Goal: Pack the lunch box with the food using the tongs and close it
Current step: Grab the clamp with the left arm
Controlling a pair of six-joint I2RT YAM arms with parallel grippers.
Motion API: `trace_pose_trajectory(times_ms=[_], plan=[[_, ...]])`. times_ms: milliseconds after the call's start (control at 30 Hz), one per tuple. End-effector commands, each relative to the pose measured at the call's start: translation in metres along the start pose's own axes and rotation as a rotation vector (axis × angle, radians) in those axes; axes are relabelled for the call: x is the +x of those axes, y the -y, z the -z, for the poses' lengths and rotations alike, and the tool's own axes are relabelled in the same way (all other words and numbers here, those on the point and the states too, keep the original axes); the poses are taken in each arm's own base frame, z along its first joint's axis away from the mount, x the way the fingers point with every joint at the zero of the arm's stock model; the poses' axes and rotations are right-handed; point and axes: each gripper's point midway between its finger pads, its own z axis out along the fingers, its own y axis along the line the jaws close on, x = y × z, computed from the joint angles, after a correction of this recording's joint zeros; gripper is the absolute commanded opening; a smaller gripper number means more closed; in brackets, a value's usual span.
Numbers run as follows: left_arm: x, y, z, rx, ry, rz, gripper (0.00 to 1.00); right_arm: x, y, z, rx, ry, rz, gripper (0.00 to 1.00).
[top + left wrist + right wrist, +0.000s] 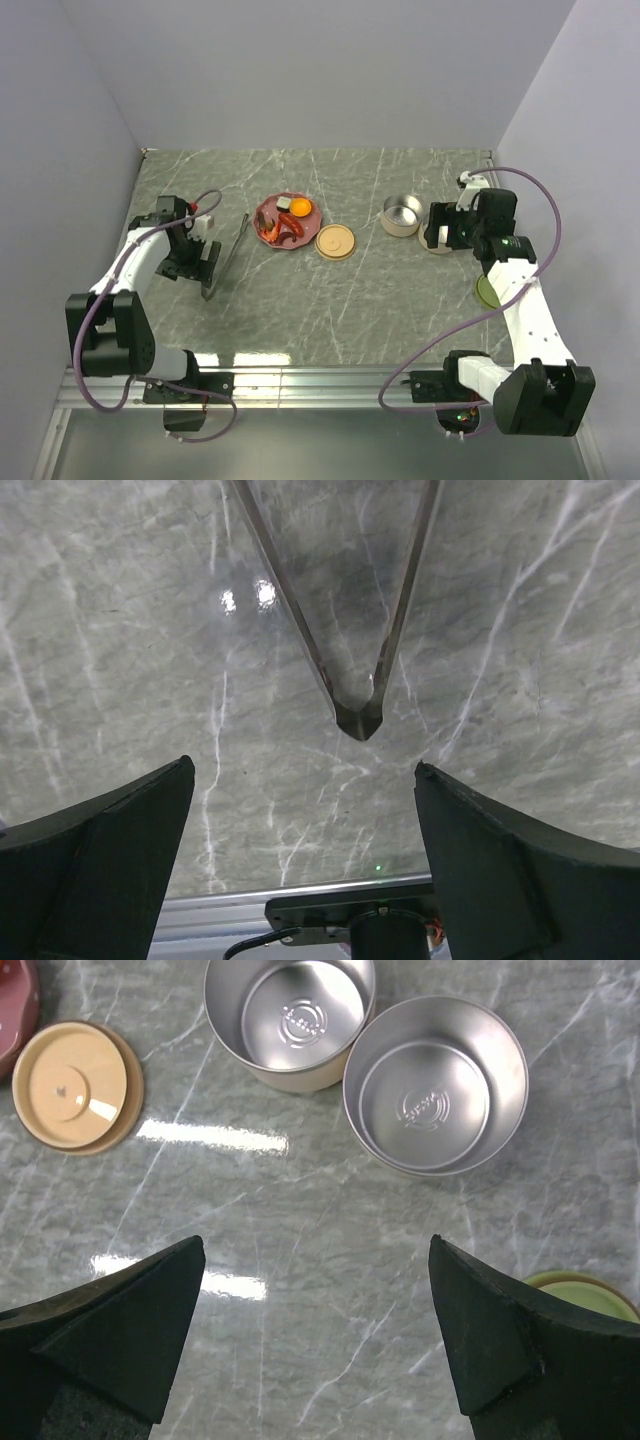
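The tongs [228, 256] lie flat on the table left of the pink plate [268, 212]; their joined end [360, 720] shows just beyond my fingertips. My left gripper [302, 768] hovers open beside them [203, 266], holding nothing. The food sits on the plate: a round orange piece [300, 208], red sausage-like pieces [281, 230] and a dark-and-pale block [284, 204]. The lunch box is two open round metal tins [290, 1020] [435, 1085], both empty. My right gripper [315, 1245] is open above the table near them [440, 232], hiding one tin from above.
A tan lid [335, 242] [75, 1085] lies between the plate and the tins. A green lid [486, 291] [585, 1295] lies by the right arm. Grey walls close in the left, back and right sides. A metal rail [300, 378] runs along the near edge.
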Motion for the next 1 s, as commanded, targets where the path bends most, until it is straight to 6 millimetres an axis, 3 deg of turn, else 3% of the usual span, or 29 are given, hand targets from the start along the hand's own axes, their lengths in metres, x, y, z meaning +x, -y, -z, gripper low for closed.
trace_pose_trajectory(times_ms=[0,367,533,700,967], plan=[[-0.005,0.001,-0.009,0.003,0.0,0.035,0.97,-0.02,-0.005,0.008,-0.027,0.048,0.024,1.0],[-0.01,0.001,-0.046,-0.024,-0.046,0.004,0.93,-0.02,-0.002,0.001,-0.018,0.02,0.004,1.0],[-0.016,0.013,-0.063,0.017,-0.059,-0.01,0.92,-0.019,0.0,-0.001,-0.012,0.017,0.002,1.0],[-0.03,0.016,-0.081,0.014,-0.026,0.025,0.9,-0.021,0.0,-0.001,-0.012,0.008,0.003,1.0],[-0.06,0.01,-0.089,-0.029,0.087,0.083,0.89,-0.027,0.0,-0.002,-0.014,0.013,0.004,1.0]])
